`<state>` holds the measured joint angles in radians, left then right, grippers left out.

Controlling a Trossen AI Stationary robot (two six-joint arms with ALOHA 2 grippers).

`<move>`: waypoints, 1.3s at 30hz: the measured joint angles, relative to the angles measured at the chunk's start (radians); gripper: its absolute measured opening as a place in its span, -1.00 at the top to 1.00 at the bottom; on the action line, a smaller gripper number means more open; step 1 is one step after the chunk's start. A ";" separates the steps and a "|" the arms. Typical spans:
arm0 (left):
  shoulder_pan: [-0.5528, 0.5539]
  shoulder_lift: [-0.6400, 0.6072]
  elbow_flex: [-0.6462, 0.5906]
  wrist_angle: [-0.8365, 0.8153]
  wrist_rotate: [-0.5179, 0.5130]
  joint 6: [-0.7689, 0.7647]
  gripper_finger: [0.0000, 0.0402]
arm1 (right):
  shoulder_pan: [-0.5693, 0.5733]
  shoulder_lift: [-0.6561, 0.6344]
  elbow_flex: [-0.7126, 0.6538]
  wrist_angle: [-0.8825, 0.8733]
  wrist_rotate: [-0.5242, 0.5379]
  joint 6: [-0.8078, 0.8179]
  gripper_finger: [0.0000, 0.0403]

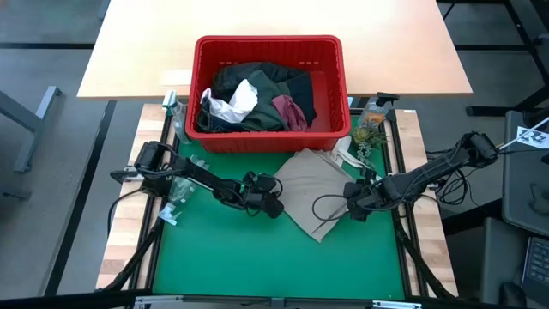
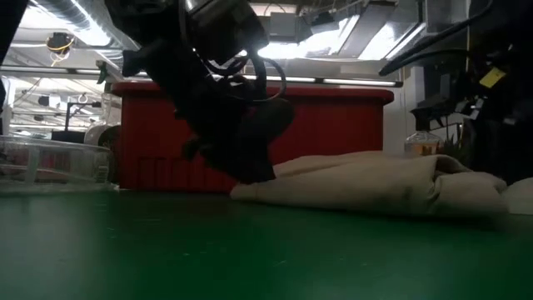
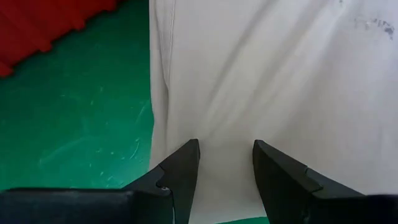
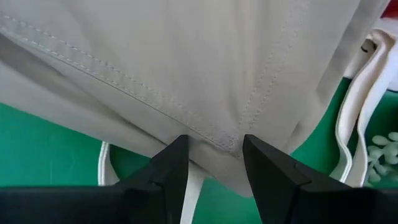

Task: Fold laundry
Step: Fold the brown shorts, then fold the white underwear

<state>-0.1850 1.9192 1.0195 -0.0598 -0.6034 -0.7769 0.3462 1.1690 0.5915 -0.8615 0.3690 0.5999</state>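
The tan top (image 1: 316, 190) lies flat on the green mat (image 1: 257, 257), just in front of the red basket (image 1: 268, 51). Both grippers, left (image 3: 225, 163) and right (image 4: 214, 163), stand parted at its 2 opposite edges, gripping nothing. The cloth looks light and limp; its stitched hems seem the firmest hold.

Tan garment (image 1: 313, 184) flat, rumpled, on green mat; dark clothes (image 1: 257, 94) heaped in basket.

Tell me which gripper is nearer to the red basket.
Left. The left gripper sits at the tan garment's near-left edge, just below the red basket's front wall. The right gripper is at the garment's right side, slightly farther out.
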 joint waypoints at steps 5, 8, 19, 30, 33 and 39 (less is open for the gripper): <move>-0.012 -0.064 0.000 -0.004 0.039 0.001 0.26 | 0.000 0.000 0.018 -0.015 -0.034 -0.002 0.23; -0.021 -0.129 0.000 -0.002 0.093 0.001 0.26 | 0.000 0.000 0.058 -0.037 -0.076 -0.005 0.23; -0.006 -0.452 -0.001 0.009 0.122 0.037 0.26 | 0.000 0.000 0.264 -0.072 -0.074 -0.115 0.23; 0.220 -0.695 -0.001 0.077 -0.183 0.272 0.26 | 0.000 0.000 0.339 0.211 -0.065 -0.297 0.23; 0.334 -0.691 -0.001 0.076 -0.159 0.301 0.26 | -0.003 0.000 0.339 0.317 -0.065 -0.339 0.23; 0.567 -0.629 -0.001 0.070 0.041 0.300 0.26 | -0.056 0.000 0.339 0.404 -0.103 -0.384 0.23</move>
<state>0.3815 1.2905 1.0187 0.0100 -0.5628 -0.4767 0.2902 1.1690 0.9306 -0.4571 0.2660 0.2161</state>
